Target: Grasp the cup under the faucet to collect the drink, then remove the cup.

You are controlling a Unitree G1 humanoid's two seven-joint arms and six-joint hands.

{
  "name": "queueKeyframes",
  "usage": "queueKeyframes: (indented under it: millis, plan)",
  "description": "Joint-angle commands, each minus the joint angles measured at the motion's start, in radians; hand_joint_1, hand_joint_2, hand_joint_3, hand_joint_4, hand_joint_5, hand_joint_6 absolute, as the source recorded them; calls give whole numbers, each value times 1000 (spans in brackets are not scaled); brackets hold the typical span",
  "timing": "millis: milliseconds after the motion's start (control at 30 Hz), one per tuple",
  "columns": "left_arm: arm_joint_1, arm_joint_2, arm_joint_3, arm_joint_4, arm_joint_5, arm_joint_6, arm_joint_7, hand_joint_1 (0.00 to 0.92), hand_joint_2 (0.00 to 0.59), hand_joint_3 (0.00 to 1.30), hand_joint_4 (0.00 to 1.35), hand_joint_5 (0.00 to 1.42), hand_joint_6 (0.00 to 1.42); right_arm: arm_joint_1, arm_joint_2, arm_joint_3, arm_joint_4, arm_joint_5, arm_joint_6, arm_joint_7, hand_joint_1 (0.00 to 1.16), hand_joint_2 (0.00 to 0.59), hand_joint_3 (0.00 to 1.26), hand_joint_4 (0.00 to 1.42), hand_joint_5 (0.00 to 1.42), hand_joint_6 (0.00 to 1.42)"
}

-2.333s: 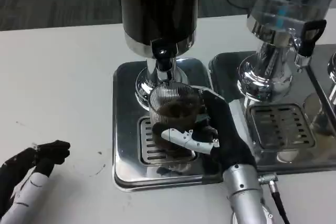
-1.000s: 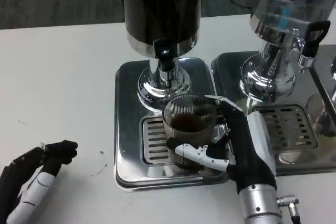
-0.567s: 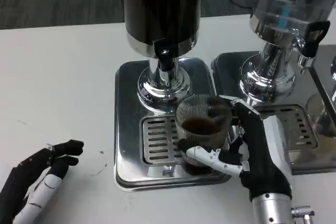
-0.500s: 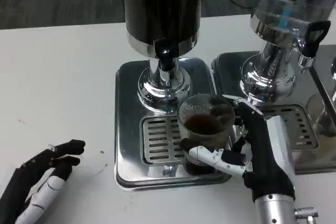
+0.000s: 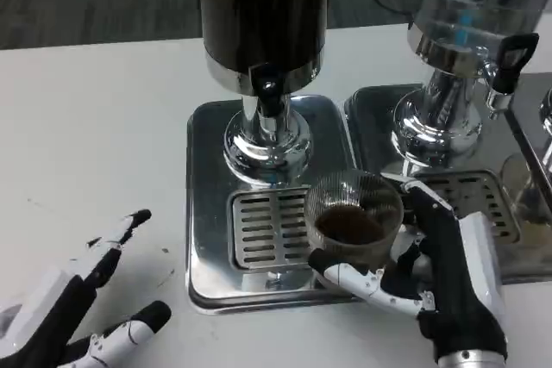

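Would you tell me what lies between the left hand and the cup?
In the head view, bare white table and then the drip tray's slotted grate lie between the left hand and the cup.

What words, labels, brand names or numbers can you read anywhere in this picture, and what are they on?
None can be read.
Dark drink dispenser: no lettering shows.
Clear dispenser: a blue patch, no legible text.
Cup held by the right hand: plain ribbed glass.
Metal tray: unmarked.
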Motion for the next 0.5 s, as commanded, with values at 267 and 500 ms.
queueKeyframes:
  millis: [267,500]
  plan:
    - [117,76,-16,-173,220,163,122,0,100,0,0,0,0,50,-27,15,-80,23,-104,12,954,176,503,627,815,1207]
    - [201,78,-22,-276,271,240,155,0,83,0,0,0,0,125,-56,36,-151,28,-142,45,954,176,506,635,816,1210]
